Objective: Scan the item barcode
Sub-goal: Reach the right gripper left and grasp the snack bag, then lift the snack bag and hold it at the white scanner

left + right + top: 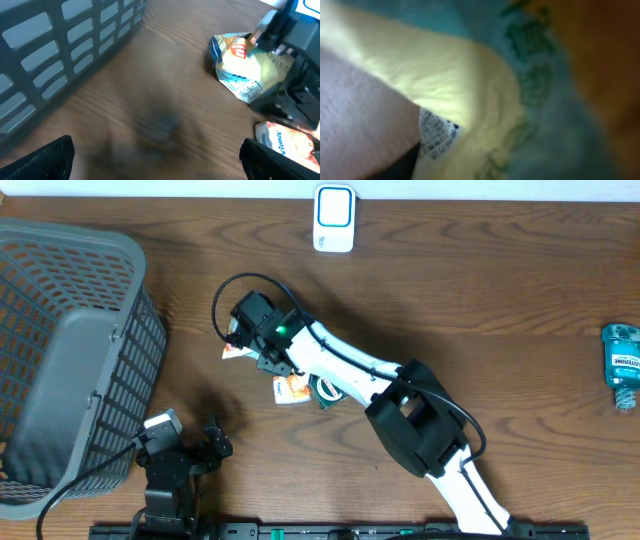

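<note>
Seen from above, the right gripper (252, 345) sits low over a crumpled snack packet (237, 65), which lies on the table (480, 300) left of centre, toward ten o'clock. The fingers straddle the packet, but we cannot tell whether they are clamped on it or only close to it. The left gripper (160, 162) rests at seven o'clock beside the basket (130, 380), fingers wide apart and empty. We judge the step in hand to be picking up the packet. The next move calls for a firm hold, a lift, then a carry toward the white scanner (333, 218) at twelve o'clock, turning the packet so its barcode faces it. A tissue pack (290, 388) lies near the packet at four o'clock.
</note>
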Tool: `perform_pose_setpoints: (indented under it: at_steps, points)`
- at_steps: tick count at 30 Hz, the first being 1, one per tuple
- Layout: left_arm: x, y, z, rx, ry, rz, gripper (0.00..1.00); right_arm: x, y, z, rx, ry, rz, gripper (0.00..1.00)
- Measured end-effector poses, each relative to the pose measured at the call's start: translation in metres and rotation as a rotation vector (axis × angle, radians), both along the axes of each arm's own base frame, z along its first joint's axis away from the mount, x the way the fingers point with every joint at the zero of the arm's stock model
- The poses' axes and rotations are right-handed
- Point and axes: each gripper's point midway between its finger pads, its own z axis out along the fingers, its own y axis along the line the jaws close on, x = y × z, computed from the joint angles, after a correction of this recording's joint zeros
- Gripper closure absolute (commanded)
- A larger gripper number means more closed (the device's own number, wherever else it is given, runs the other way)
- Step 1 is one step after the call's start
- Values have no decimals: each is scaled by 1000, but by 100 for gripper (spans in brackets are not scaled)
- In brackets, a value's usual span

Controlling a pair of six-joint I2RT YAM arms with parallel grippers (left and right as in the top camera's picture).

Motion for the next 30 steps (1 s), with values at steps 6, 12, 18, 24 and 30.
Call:
perform_pose_setpoints:
  at_steps: [6, 12, 18, 24, 30]
  points:
    - [0, 0, 0, 0, 0, 0, 2, 9, -1, 6, 7, -50, -102, 94]
    - [0, 0, 0, 0, 0, 0, 2, -17, -15, 22, -14, 116, -149, 99]
    - [0, 0, 0, 0, 0, 0, 2, -55, -15, 79, 160, 439, -148, 99]
    - [0, 0, 0, 0, 0, 0, 2, -83, -32, 186, 530, 798, -163, 99]
    - [0, 0, 0, 0, 0, 0, 2, -89, -54, 241, 773, 1169, -320, 99]
